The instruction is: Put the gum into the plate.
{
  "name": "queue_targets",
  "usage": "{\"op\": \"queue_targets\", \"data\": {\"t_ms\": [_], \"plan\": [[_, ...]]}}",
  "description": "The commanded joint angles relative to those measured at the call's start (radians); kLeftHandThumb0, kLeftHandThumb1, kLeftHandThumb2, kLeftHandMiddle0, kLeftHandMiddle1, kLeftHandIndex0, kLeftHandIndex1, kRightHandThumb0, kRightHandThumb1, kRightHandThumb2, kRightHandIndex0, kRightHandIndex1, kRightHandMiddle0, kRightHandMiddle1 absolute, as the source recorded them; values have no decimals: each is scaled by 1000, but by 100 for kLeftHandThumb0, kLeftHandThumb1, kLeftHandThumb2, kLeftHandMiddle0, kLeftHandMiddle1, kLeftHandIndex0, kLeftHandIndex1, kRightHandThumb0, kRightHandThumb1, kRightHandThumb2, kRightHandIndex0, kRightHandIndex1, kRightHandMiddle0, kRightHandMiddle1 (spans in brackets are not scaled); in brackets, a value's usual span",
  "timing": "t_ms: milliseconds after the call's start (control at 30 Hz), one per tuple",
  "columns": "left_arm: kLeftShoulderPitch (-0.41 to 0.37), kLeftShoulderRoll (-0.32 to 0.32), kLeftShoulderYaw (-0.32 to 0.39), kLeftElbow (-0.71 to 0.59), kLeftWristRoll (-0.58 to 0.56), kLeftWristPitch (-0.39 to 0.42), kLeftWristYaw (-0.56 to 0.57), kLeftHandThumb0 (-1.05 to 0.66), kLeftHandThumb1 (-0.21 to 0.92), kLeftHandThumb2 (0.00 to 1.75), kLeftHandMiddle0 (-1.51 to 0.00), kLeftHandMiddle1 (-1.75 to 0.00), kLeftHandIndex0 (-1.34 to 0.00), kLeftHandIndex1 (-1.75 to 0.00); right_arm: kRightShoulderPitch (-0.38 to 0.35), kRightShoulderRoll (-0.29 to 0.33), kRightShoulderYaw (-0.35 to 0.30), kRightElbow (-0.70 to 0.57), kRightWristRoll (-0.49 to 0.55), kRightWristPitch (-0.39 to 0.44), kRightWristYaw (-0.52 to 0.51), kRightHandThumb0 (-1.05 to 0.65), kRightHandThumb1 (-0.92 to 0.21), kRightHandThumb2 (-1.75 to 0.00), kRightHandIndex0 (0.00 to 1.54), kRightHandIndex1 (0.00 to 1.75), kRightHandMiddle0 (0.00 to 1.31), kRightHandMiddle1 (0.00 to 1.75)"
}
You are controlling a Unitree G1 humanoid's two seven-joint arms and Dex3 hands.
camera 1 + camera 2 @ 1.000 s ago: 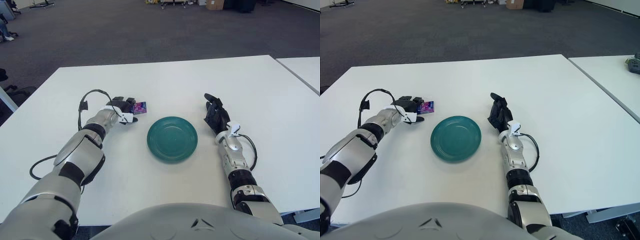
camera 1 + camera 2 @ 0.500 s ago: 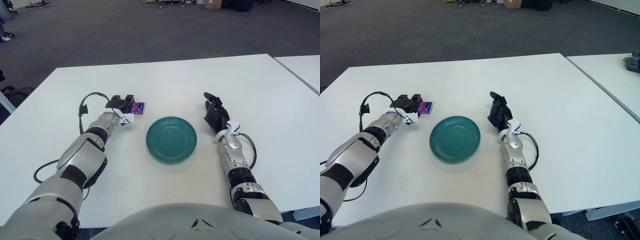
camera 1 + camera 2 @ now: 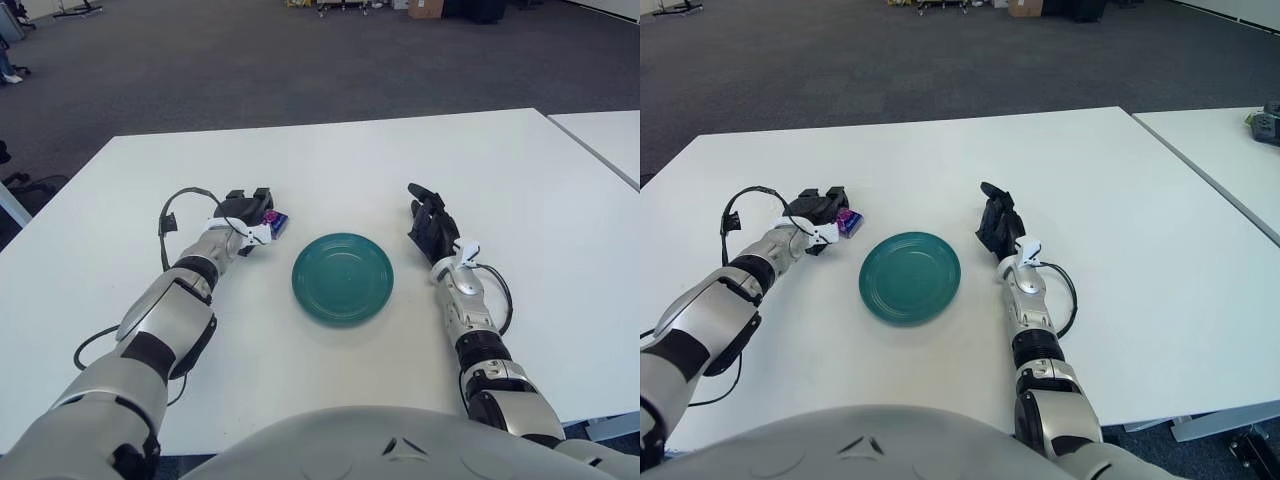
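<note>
Left hand gripping the gum pack

The left hand is clenching the purple gum pack just left of the green plate on the bench; next, lifting and carrying it rightward. The right hand is idling, fingers relaxed, right of the plate.

Purple gum, teal plate

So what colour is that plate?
Teal green plate, plain, no pattern; the left eye view shows it best.
</note>
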State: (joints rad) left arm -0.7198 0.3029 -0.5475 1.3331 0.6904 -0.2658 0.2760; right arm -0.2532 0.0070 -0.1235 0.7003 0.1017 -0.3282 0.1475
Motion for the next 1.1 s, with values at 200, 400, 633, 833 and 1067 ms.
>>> {"op": "queue_targets", "data": {"t_ms": [200,400,633,833,1067], "plan": [[-59,30,88,-6,-85,-81,-57,0,1,163,-86,-164,-63,-175,53,-6,-1,57,-8,56,-24,-86,-92,-95,5,1,0,2],[-94,130,163,-160,-147,-253,-62,0,0,165,-87,-164,-64,-175,58,-8,7,44,-14,67,-30,-86,-92,-96,5,1,0,1],[17,194,268,-535,-238,-301,-135,0,2,163,-83,-168,-62,-175,58,-10,11,43,-14,73,-30,-86,-92,-97,5,0,0,1],[70,217,302,-711,-258,-276,-182,0,7,159,-78,-171,-59,-175,55,-8,13,56,-15,67,-32,-86,-92,-97,5,0,0,1],[134,246,343,-901,-296,-221,-305,0,10,156,-74,-174,-56,-175,52,-8,18,69,-18,63,-36,-86,-92,-97,4,0,0,0]]}}
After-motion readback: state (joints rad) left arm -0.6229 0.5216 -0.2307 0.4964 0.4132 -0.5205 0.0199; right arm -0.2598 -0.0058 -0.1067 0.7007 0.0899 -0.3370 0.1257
